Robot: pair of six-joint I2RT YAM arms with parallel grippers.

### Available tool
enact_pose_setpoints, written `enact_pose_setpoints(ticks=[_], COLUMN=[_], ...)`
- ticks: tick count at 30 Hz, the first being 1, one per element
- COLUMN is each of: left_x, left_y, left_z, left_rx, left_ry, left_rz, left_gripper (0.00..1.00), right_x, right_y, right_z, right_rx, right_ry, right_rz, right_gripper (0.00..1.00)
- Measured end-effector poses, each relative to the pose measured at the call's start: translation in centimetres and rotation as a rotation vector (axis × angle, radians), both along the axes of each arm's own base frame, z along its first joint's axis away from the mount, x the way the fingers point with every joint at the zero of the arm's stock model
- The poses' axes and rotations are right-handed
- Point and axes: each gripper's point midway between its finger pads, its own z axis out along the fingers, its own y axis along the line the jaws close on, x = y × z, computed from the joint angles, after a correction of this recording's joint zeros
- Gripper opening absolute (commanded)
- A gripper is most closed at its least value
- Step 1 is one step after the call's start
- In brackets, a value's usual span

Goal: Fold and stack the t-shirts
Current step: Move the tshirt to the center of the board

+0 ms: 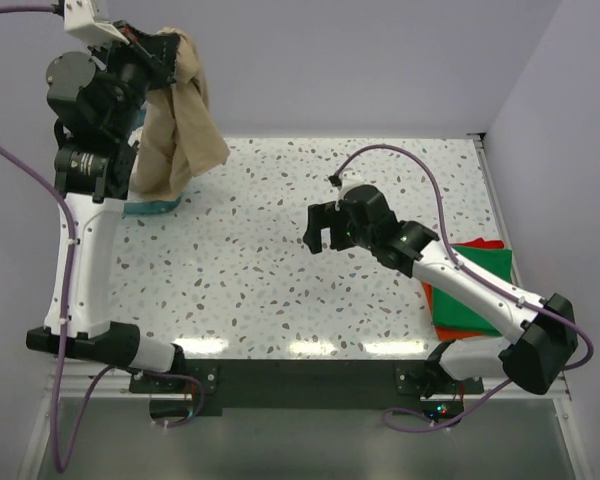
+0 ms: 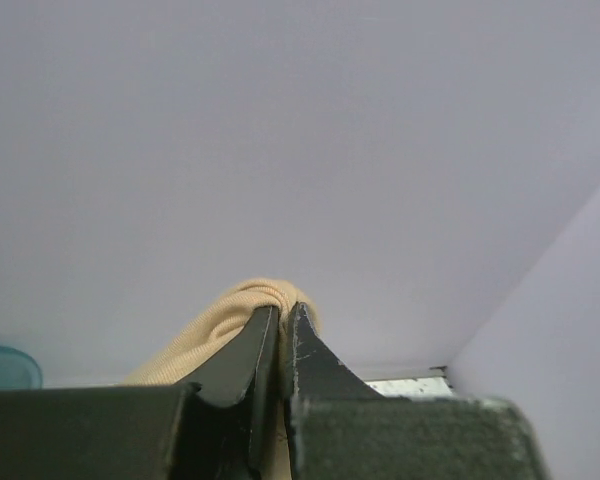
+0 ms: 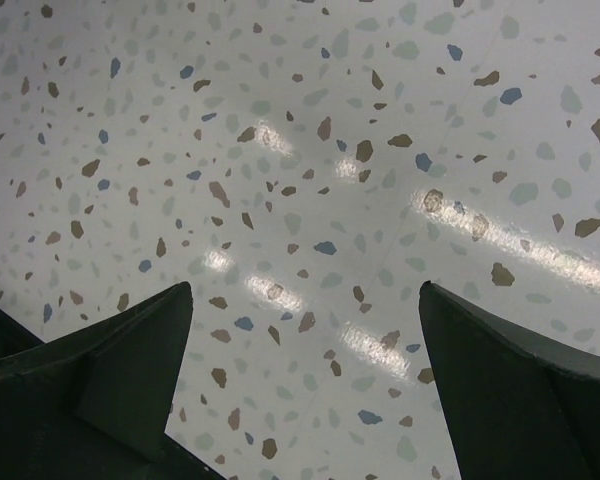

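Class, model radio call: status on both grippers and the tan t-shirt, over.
Left gripper shut on tan t-shirt, held high. Right gripper open, empty, above table. Green t-shirt at right edge. Nothing obstructing.

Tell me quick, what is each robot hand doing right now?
Left gripper: shut on the tan t-shirt, holding it up in the air.
Right gripper: open, holding nothing, above the table.

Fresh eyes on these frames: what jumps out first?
The tan t-shirt dangling high at the far left, pinched in the shut left gripper. Next, the right gripper, open and empty above the middle of the speckled table. At the right edge, a green t-shirt lies on a red-orange t-shirt, partly under the right arm.
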Motion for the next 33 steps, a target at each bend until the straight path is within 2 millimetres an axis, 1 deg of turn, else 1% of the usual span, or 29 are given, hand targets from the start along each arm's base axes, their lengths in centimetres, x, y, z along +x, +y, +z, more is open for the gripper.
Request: enact_pose_setpoints(ticks=[2,4,5,7,9,10,12,14,15,16,19,20,21,24,25,27,28,29,31,33], left_x=[-2.3,-4.3,-5.1,-5.9,-5.7,-5.5,-4.6,-4.0,-3.9,-3.7,-3.6,-3.6,-3.5,-3.1,-2.9,-2.4,-2.2,-2.0,-2.0,-1.5], left_y=[-1.6,-3.2,-4.0,-5.9,-7.6,-8.7,-11.2,-14.3,-15.5,-17.1,-21.4,-22.7,-23.8,-26.9,-27.6,-28.8,-29.1,-29.3,-29.1,-28.8], left_z=[1.1,1.0,0.6,-1.3,-4.1,-5.9,-10.7,-16.1,-18.2,-20.9,-27.6,-29.5,-31.0,-36.1,-37.7,-40.1,-41.1,-41.7,-42.2,-41.4], left_rx=[0.001,0.005,0.009,0.024,0.038,0.046,0.071,0.107,0.124,0.146,0.208,0.224,0.235,0.262,0.271,0.282,0.288,0.292,0.301,0.298], left_ry=[-0.04,-0.049,-0.05,-0.021,0.023,0.055,0.145,0.255,0.3,0.355,0.488,0.524,0.549,0.631,0.662,0.704,0.722,0.732,0.745,0.728], left_rz=[-0.051,-0.104,-0.13,-0.186,-0.233,-0.259,-0.307,-0.368,-0.392,-0.419,-0.494,-0.519,-0.54,-0.615,-0.636,-0.663,-0.669,-0.671,-0.666,-0.653], left_gripper=[0.0,0.0,0.0,0.0,0.0,0.0,0.0,0.0,0.0,0.0,0.0,0.0,0.01,0.11,0.21,0.3,0.41,0.46,0.54,0.58], right_x=[-0.1,-0.3,-0.3,-0.5,-0.7,-0.8,-0.9,-1.0,-1.1,-1.2,-1.5,-1.7,-1.8,-2.3,-2.4,-2.5,-2.3,-2.0,-1.2,-0.6], right_y=[-0.1,-0.3,-0.4,-0.5,-0.8,-0.9,-1.1,-1.4,-1.5,-1.6,-2.0,-2.2,-2.4,-3.0,-3.1,-3.1,-3.0,-2.9,-2.6,-2.5], right_z=[0.7,1.5,2.0,2.7,3.2,3.2,2.9,2.2,1.7,1.2,-0.6,-1.1,-1.8,-4.1,-4.8,-5.7,-6.1,-6.4,-7.3,-8.4], right_rx=[0.016,0.032,0.043,0.061,0.076,0.081,0.082,0.073,0.067,0.062,0.042,0.037,0.031,0.015,0.012,0.003,-0.001,-0.005,-0.019,-0.041], right_ry=[-0.013,-0.027,-0.034,-0.047,-0.055,-0.057,-0.053,-0.04,-0.03,-0.021,0.011,0.019,0.029,0.058,0.068,0.081,0.084,0.084,0.08,0.083], right_rz=[-0.003,-0.007,-0.011,-0.017,-0.022,-0.026,-0.037,-0.048,-0.051,-0.056,-0.071,-0.076,-0.085,-0.103,-0.107,-0.112,-0.115,-0.119,-0.134,-0.147], right_gripper=[0.99,0.99,0.99,0.99,0.99,0.99,0.99,0.99,0.99,0.99,0.99,0.98,0.99,0.99,0.99,0.99,0.99,0.99,0.99,0.99])
